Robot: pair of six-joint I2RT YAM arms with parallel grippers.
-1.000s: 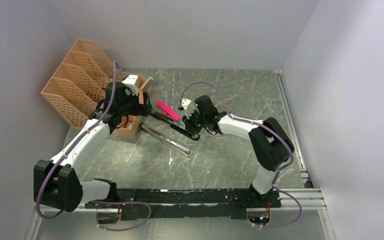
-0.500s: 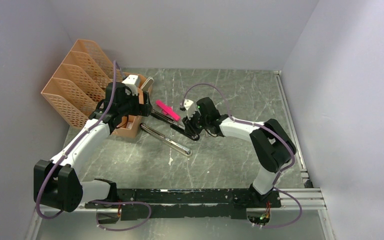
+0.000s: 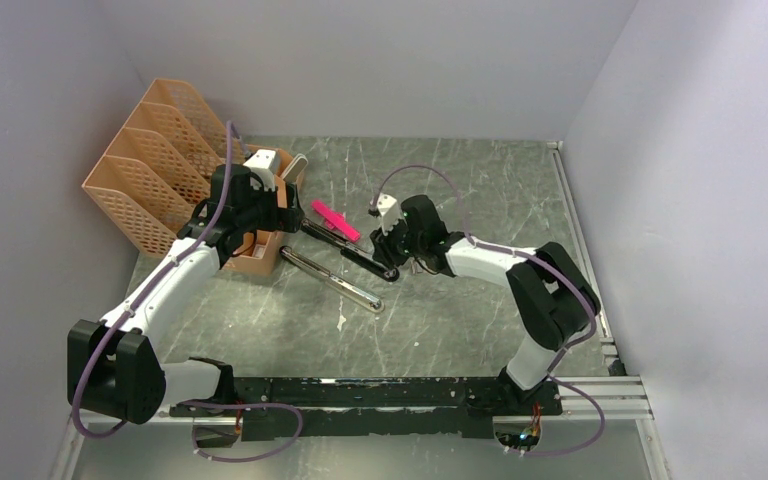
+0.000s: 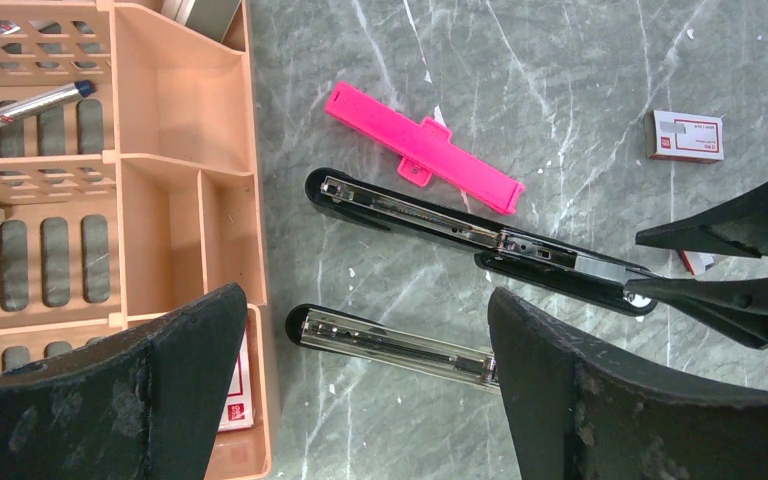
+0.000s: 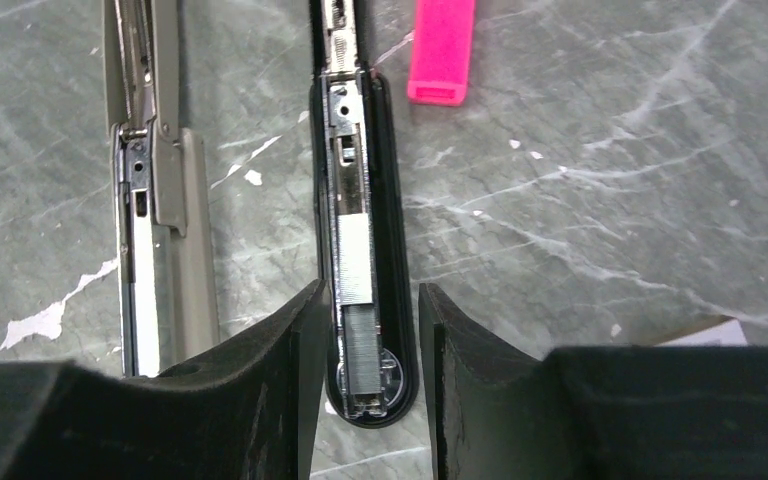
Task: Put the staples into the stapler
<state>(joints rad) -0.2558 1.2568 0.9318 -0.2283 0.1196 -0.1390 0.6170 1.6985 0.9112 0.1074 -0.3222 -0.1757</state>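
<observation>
Right arm: elbow bent, forearm reaching left across the worktop [image 3: 440,320], wrist low. Right gripper [image 5: 368,295] narrowly parted, one finger on each side of the near end of the stapler [image 4: 440,222]; contact not discernible.

Stapler lies opened flat mid-worktop, rail up. Staples [image 5: 355,262] sit in the rail, just ahead of the fingers.

Left arm: stretched forward-left, wrist over the organizer's [image 4: 160,100] right side, gripper tilted towards the staplers. Left gripper [image 4: 365,300] wide, holding nothing.

Pink piece [image 4: 425,150] just beyond the stapler; staple box [image 4: 685,135] farther right.
</observation>
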